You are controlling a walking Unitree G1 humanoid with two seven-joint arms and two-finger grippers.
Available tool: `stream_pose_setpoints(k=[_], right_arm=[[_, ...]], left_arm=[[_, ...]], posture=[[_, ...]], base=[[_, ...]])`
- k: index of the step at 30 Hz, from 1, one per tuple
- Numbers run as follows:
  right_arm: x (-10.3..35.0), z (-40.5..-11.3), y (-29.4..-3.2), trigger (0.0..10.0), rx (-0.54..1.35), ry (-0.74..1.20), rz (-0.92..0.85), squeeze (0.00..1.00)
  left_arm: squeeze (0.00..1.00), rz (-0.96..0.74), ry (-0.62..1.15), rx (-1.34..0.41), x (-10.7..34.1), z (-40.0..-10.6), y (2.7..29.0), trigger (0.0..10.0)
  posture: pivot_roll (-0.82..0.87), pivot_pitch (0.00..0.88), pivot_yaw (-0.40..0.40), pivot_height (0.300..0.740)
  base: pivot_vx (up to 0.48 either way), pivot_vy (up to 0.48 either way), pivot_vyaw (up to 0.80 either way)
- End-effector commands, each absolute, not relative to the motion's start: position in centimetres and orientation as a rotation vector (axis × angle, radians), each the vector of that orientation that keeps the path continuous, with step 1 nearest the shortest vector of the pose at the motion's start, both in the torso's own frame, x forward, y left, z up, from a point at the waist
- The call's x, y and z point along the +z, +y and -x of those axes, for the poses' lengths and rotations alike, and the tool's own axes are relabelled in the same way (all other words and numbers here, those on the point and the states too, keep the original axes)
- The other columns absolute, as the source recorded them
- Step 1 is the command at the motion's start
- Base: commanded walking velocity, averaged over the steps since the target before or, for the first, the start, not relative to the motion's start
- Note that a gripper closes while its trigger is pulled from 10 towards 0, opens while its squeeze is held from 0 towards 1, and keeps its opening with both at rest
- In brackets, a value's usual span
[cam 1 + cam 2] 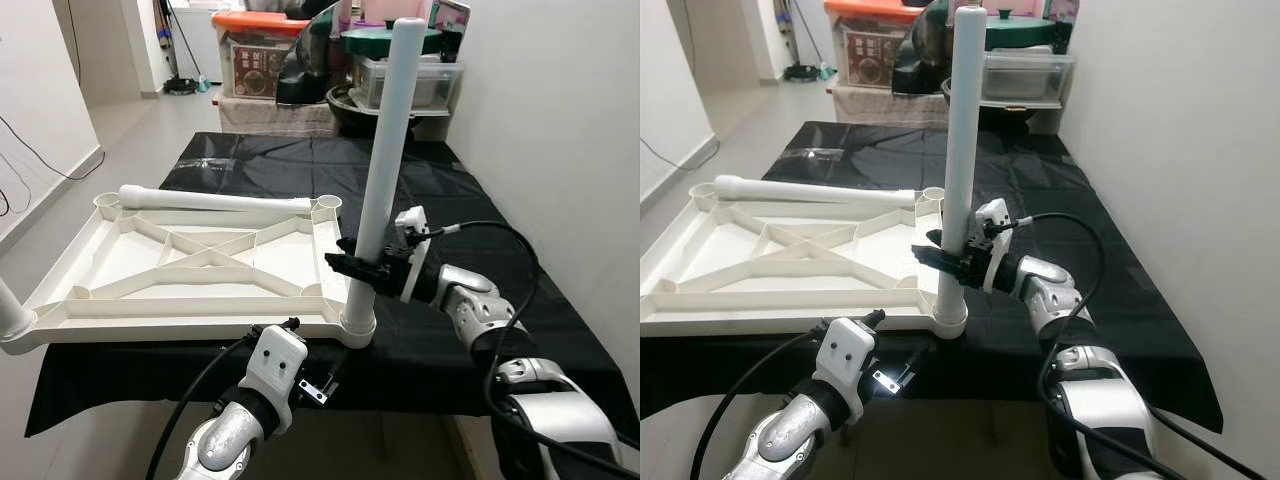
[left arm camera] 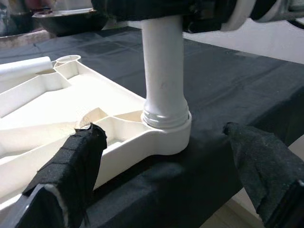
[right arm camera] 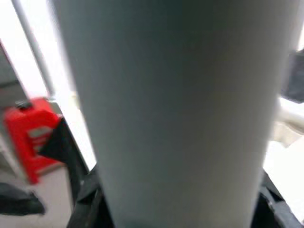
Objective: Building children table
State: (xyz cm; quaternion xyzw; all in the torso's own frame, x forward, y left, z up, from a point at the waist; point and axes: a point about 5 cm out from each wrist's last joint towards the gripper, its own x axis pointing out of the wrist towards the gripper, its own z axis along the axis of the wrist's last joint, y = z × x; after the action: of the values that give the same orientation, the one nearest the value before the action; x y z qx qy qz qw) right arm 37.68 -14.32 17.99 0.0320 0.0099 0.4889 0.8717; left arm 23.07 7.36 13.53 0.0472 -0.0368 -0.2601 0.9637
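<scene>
The white tabletop (image 1: 190,265) lies upside down on the black-covered counter (image 1: 470,330), ribs facing up. One white leg (image 1: 385,150) stands upright in the near right corner socket (image 1: 358,325). The right gripper (image 1: 362,268) is clamped around this leg just above the socket. A second leg (image 1: 215,200) lies flat along the far edge of the tabletop. The left gripper (image 2: 166,175) sits low at the counter's near edge, fingers (image 2: 76,161) spread apart and holding nothing, pointed at the socket. Storage bins (image 1: 265,55) stand beyond the counter's far end.
</scene>
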Motion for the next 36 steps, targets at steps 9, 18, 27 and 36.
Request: stream_pose_setpoints(k=[9, 18, 27, 36], right_arm=[[16.9, -39.7, -15.9, 0.0, 0.429, 0.062, -0.125, 0.0], [15.8, -39.3, -20.8, 0.0, -0.405, 0.053, -0.261, 0.0], [16.3, -39.8, -16.7, 10.0, -0.274, 0.002, -0.311, 0.05], [18.7, -40.5, -15.7, 10.0, 0.006, -0.112, -0.354, 0.0]], left_arm=[[0.0, -0.097, -0.068, -0.53, 13.3, -23.1, 7.3, 10.0], [0.0, -0.099, -0.067, -0.53, 13.3, -23.0, 7.3, 10.0], [0.0, -0.097, -0.065, -0.527, 13.2, -23.0, 7.3, 10.0], [0.0, -0.097, -0.065, -0.528, 13.3, -23.1, 7.4, 10.0]], posture=[[0.08, 0.0, -0.074, 0.74], [0.08, 0.0, -0.07, 0.74], [0.08, 0.0, -0.077, 0.74], [0.08, 0.0, -0.074, 0.74]], base=[[0.0, 0.0, 0.0], [0.0, 0.0, 0.0], [0.0, 0.0, 0.0], [0.0, 0.0, 0.0]])
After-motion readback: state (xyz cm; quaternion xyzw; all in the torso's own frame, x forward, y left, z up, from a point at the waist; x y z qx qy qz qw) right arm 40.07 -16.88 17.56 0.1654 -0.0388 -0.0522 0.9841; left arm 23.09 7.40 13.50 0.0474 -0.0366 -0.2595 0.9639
